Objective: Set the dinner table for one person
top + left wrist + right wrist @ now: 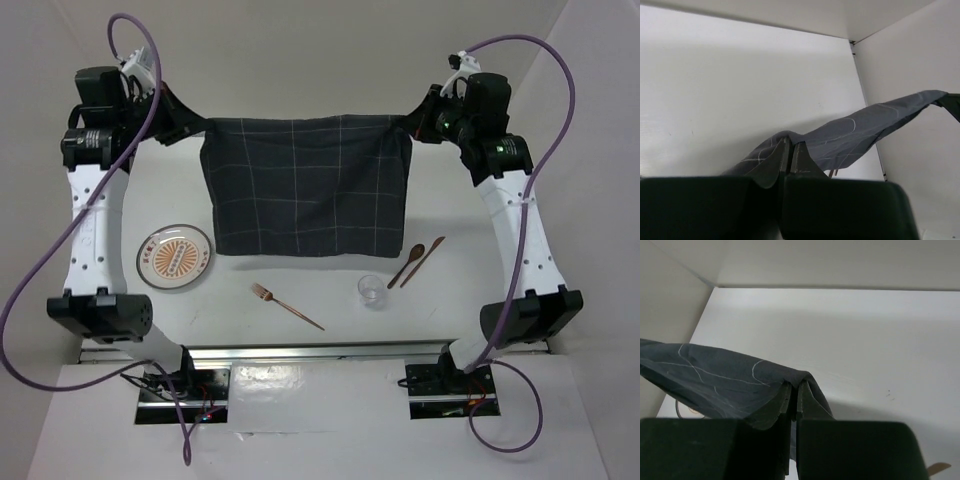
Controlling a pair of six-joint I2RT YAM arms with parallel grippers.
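A dark grey checked cloth (305,185) hangs stretched between my two grippers above the white dinner table (300,290). My left gripper (198,128) is shut on the cloth's far left corner (785,142). My right gripper (415,124) is shut on its far right corner (795,382). The cloth's lower edge droops toward the table near the middle. On the table in front of it lie a patterned plate (174,256) at the left, a copper fork (286,305), a clear glass (372,291), and a wooden spoon (406,265) beside a copper knife (423,261).
Silver metal rail (310,352) runs along the table's near edge, with the arm bases just in front of it. White walls enclose the table at the back and both sides. Purple cables loop off both arms.
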